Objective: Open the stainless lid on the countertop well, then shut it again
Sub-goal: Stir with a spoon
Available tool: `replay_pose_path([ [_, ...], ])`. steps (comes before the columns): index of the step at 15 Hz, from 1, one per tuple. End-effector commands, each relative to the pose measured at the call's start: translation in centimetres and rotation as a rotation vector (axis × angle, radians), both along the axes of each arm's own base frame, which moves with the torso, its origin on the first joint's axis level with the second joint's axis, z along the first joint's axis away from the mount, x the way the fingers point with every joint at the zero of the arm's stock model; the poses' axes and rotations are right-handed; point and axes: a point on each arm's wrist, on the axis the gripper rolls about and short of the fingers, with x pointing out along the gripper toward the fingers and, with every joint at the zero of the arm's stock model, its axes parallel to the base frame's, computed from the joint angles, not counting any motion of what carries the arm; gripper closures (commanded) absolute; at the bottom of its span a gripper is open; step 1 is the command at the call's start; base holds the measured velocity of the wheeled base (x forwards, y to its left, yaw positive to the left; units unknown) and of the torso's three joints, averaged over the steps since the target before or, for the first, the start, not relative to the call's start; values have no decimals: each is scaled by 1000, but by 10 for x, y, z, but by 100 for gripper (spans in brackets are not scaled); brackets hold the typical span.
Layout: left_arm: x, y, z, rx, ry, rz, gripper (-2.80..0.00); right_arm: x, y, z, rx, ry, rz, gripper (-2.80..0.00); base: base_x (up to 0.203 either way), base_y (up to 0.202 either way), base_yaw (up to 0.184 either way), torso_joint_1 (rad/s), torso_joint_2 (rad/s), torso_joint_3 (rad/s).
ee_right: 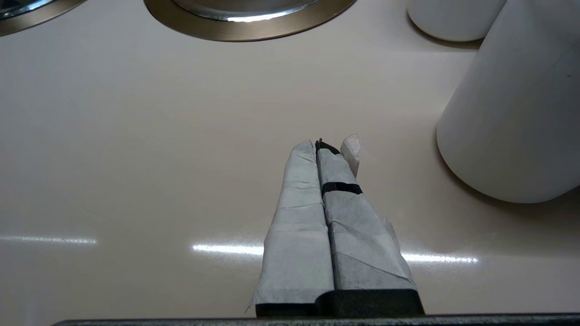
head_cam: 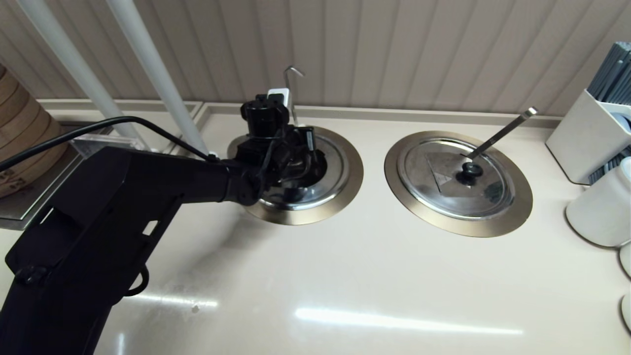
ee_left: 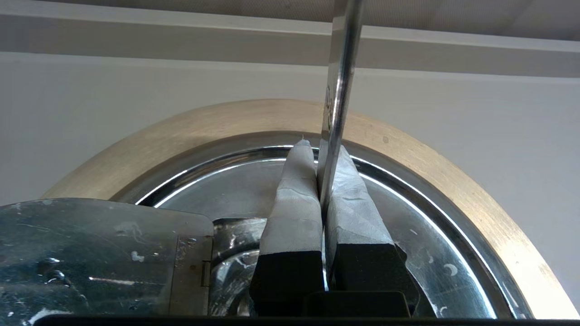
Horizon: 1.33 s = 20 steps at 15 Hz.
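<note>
The stainless lid (head_cam: 339,170) (ee_left: 217,190) lies in the countertop well, inside the brass-toned flange (head_cam: 305,218) (ee_left: 217,120), at the left of the counter. Its black knob is hidden under my left arm (head_cam: 148,187). My left gripper (ee_left: 317,145) reaches over the lid to its far rim. The thin hook-tipped ladle handle (head_cam: 287,84) (ee_left: 342,68) runs down into the narrow seam between the taped fingers (ee_left: 294,203), which are shut on it. My right gripper (ee_right: 319,145) hovers low over bare counter, shut and empty, out of the head view.
The twin lid (head_cam: 458,180) with its straight ladle handle (head_cam: 503,130) sits to the right. White cups (head_cam: 599,212) (ee_right: 512,104) and a white holder (head_cam: 586,138) crowd the right edge. A bamboo steamer (head_cam: 19,143) and white poles (head_cam: 153,74) stand at the left. A scuffed hinged steel plate (ee_left: 90,253) lies beside my left fingers.
</note>
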Motion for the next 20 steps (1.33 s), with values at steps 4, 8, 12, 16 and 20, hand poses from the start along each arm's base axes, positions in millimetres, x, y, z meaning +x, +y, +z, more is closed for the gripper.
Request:
replay_pose_path([
  [4,1,-4,3,5,-14,-11,0,0,0,-1,0,4,0,0,0,0,0,0,0,0],
  [8,2,-21,-16,108,-4,-51,0,0,0,-1,2,4,0,0,0,0,0,0,0,0],
  [12,7,-25,-25,123,-4,-51,0,0,0,-1,0,4,0,0,0,0,0,0,0,0],
  [16,9,-26,-29,127,3,-48,0,0,0,-1,1,4,0,0,0,0,0,0,0,0],
  [20,11,-27,-27,117,-11,-43,-280,0,0,-1,0,4,0,0,0,0,0,0,0,0],
])
